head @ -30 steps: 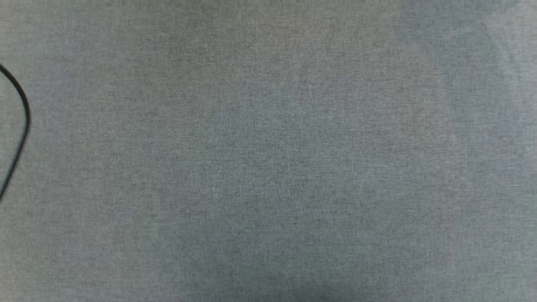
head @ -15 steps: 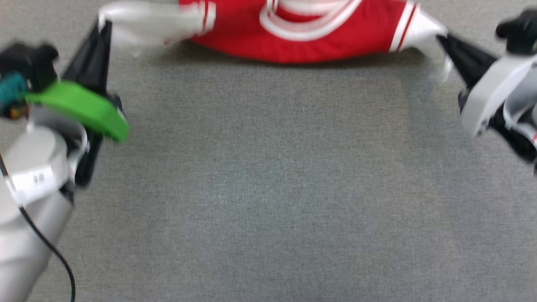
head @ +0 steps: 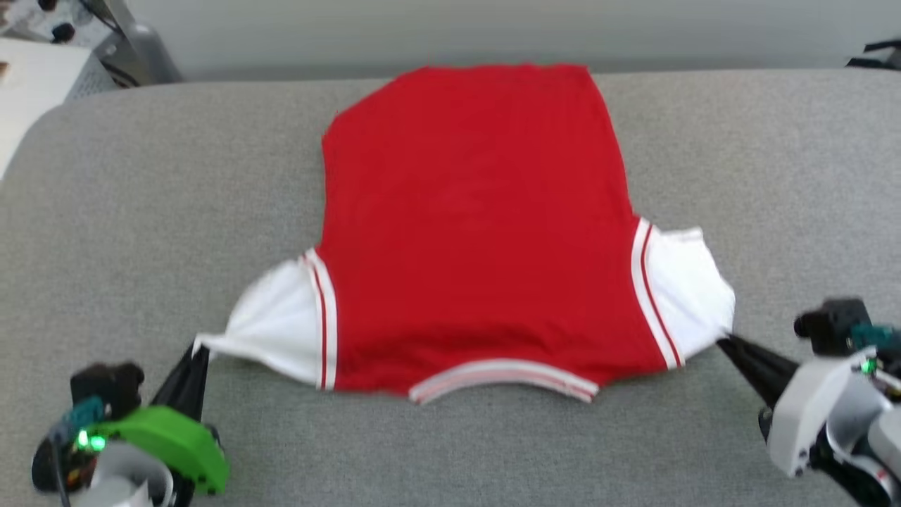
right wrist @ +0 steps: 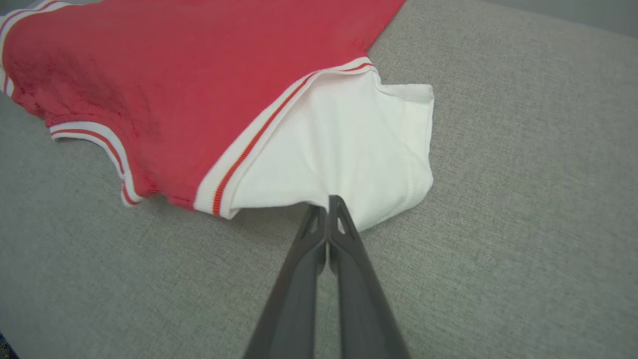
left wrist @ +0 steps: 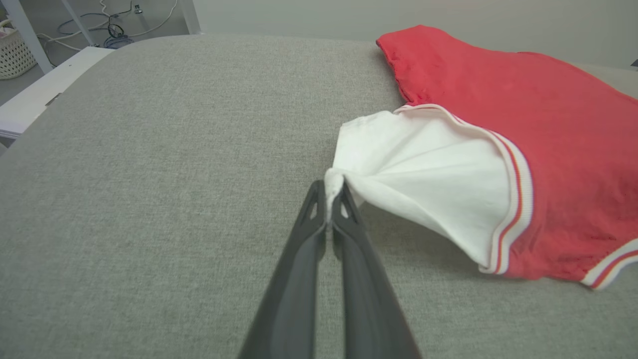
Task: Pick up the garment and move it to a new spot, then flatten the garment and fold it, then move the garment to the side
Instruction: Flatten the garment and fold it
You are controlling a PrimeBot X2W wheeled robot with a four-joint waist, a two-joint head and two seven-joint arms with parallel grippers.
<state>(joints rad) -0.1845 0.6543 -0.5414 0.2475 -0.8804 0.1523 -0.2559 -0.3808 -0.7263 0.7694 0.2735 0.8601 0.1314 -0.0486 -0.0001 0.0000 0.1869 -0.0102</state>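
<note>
Right, left gripper [head: 199, 346] first: its two dark fingers are pressed together w/ a bunched bit of white cloth caught between the tips, clearest in the left wrist view [left wrist: 329, 192]. That cloth is the cuff of the left sleeve [head: 278, 324], drawn out to a taut point toward the gripper. Behind the fingers sits a green cover [head: 169, 440] on the wrist, w/ a small green light beside it.

Right gripper [head: 721, 343], same story: fingers closed tight, tips nipping the near edge of the right sleeve [head: 686, 289]. In the right wrist view [right wrist: 328, 202] the white cloth lies just over the tips, and that sleeve looks slacker than the left one.

Both sleeves belong to the shirt [head: 471, 225], which lies spread out on the table [head: 141, 176], approx. midway between the two grippers, plain red side up. Its collar [head: 503, 377], red-and-white striped, is the part nearest the robot; the hem reaches the table's far edge. Striped trim also runs along each sleeve seam. A few soft wrinkles near the collar, otherwise fairly flat.

Table is covered in grey woven cloth w/ a rounded far-left corner. Beyond it, in the left wrist view, a white shelf [left wrist: 45, 94], a basket [left wrist: 15, 55] & some cables [left wrist: 119, 30] on the floor.
</note>
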